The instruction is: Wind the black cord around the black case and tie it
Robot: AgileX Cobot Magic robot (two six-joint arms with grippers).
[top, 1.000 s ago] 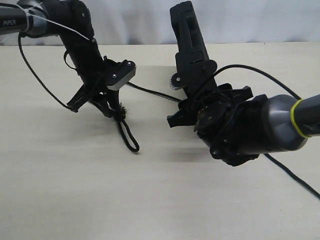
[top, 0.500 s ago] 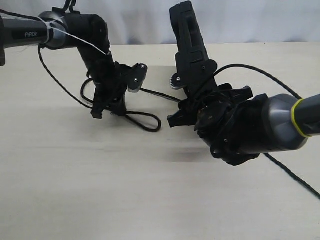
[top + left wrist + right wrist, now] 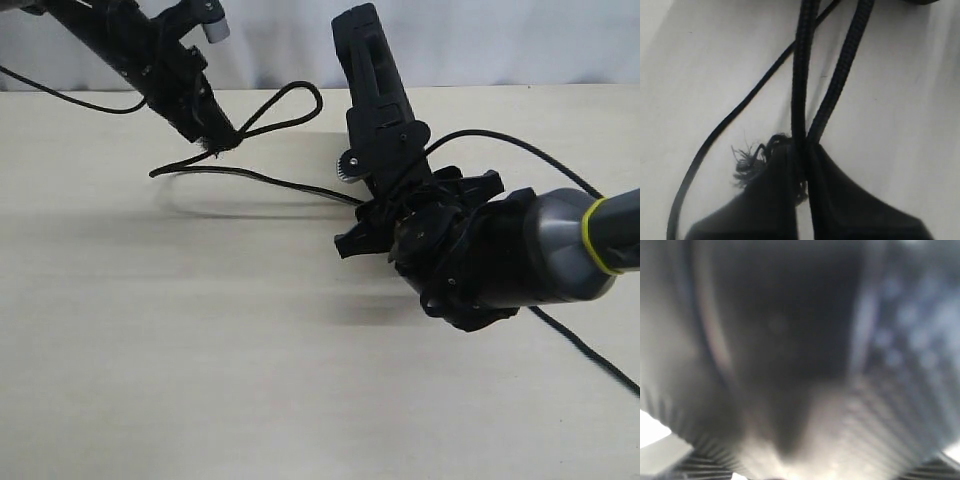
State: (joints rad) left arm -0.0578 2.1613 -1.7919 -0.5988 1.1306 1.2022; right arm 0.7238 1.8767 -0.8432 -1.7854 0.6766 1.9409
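Observation:
My left gripper [image 3: 215, 140] is raised at the back left, shut on the black cord [image 3: 250, 178] at its frayed knot [image 3: 747, 157]. The cord's small loop [image 3: 290, 100] sticks out to the right of the jaws, off the table. From the knot the cord hangs down in the air, bends, and runs right to the black case [image 3: 372, 90]. The case stands tilted on end, gripped at its lower part by my right gripper [image 3: 415, 210]. The right wrist view is a close blur of the case's ribbed surface [image 3: 880, 405]. Two cord strands [image 3: 802, 75] run straight out of the left jaws.
The beige table [image 3: 200, 380] ends at a white backdrop [image 3: 500, 40] behind. My right arm's thin cable [image 3: 590, 360] trails over the table at the right. Another arm cable [image 3: 60, 95] hangs at the far left.
My left gripper, shut on the knot, has lifted from the table and moved a little back. The loop swung from hanging down to pointing up and right. The right arm and case have not moved.

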